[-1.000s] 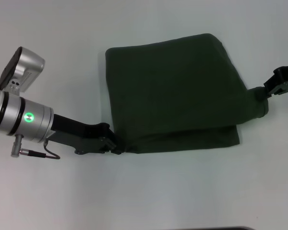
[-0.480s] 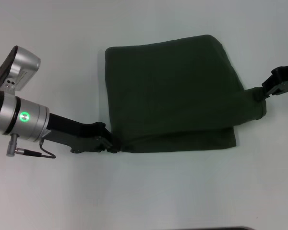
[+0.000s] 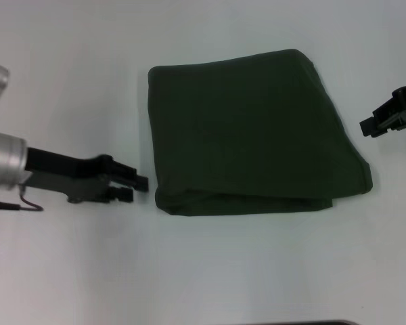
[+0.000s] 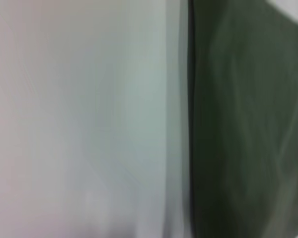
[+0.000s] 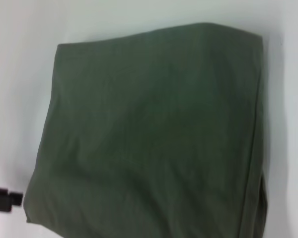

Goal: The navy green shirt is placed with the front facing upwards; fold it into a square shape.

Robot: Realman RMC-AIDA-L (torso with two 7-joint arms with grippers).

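Now the navy green shirt (image 3: pixel 254 132) lies folded into a roughly square, several-layer bundle on the white surface (image 3: pixel 210 271), about in the middle of the head view and a little toward the robot's right. Its top face is plain dark green with no lettering showing, and the stacked edges of the layers show along the near side, where the lower layer sticks out slightly past the upper one. The left end effector (image 3: pixel 132 187) sits low over the surface just beside the shirt's near left corner, apart from the cloth, with a narrow strip of bare surface between them; its two dark fingers (image 3: pixel 137 181) point toward the shirt with a small gap between them and nothing held, so it looks released. The right end effector (image 3: pixel 373 126) hovers near the shirt's right edge, also clear of the fabric and holding nothing; whether its fingers are spread or closed I cannot tell. The left wrist view shows the shirt's (image 4: pixel 248 124) straight folded edge running alongside bare surface. The right wrist view takes in nearly the whole folded bundle (image 5: pixel 154 134), with the tip of the left end effector (image 5: pixel 5 201) visible near one corner.
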